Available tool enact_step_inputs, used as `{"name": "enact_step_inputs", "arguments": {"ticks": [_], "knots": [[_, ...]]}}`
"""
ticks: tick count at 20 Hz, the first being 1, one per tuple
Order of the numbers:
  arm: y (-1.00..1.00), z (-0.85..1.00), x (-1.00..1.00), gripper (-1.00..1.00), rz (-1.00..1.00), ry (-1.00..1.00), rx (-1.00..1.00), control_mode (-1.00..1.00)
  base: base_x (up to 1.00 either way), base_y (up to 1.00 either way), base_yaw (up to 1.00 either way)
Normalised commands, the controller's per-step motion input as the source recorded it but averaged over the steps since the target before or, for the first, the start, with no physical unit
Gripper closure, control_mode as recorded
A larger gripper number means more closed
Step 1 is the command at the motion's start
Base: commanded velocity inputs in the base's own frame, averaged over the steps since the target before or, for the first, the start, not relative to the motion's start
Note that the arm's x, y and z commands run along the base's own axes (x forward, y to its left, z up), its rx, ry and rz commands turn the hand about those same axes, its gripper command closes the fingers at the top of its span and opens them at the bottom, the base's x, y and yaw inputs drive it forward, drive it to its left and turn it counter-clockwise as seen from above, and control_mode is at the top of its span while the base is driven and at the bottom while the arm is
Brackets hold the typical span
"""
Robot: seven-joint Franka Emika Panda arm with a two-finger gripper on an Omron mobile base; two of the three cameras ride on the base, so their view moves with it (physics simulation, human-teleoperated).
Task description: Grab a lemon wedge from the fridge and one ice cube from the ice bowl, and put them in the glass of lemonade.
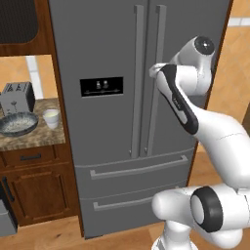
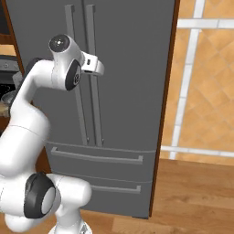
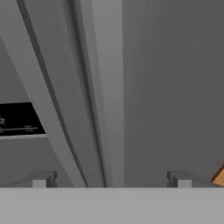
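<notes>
The grey steel fridge [image 1: 107, 122] stands with both doors shut, so the lemon wedge is hidden. My gripper [image 1: 155, 71] is up against the right door's long handle [image 1: 159, 97]. In the hand view the gripper [image 3: 111, 180] is open, and its fingertips [image 3: 43, 179] stand wide apart on either side of that handle [image 3: 107, 87]. From the right, the hand [image 2: 93, 64] also sits at the handle [image 2: 95, 105]. On the counter to the left are the blue-grey ice bowl [image 1: 18, 123] and the small whitish glass of lemonade [image 1: 51, 117].
A silver toaster [image 1: 17, 96] stands behind the bowl on the stone counter [image 1: 34, 139], above wooden cabinets [image 1: 36, 190]. The fridge's black dispenser panel [image 1: 101, 86] and two lower drawers [image 1: 136, 168] face me. A tiled wall [image 2: 205, 82] and a wooden floor [image 2: 196, 192] lie to the right.
</notes>
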Motion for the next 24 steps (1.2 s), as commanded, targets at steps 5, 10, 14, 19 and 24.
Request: {"name": "enact_step_inputs", "arguments": {"ticks": [5, 10, 14, 19, 24], "knots": [[0.0, -0.39, 0.25, -1.0, 0.0, -0.08, 0.0, -1.0, 0.0, 0.0, 0.0], [0.0, -0.29, 0.62, -1.0, 0.0, -0.02, 0.0, -1.0, 0.0, 0.0, 0.0], [0.0, 0.0, 0.8, -1.0, 0.0, 0.0, 0.0, -1.0, 0.0, 0.0, 0.0], [0.0, -0.02, 0.67, -1.0, 0.0, 0.0, 0.0, -1.0, 0.0, 0.0, 0.0], [0.0, -0.07, 0.55, -1.0, 0.0, 0.0, 0.0, -1.0, 0.0, 0.0, 0.0]]}}
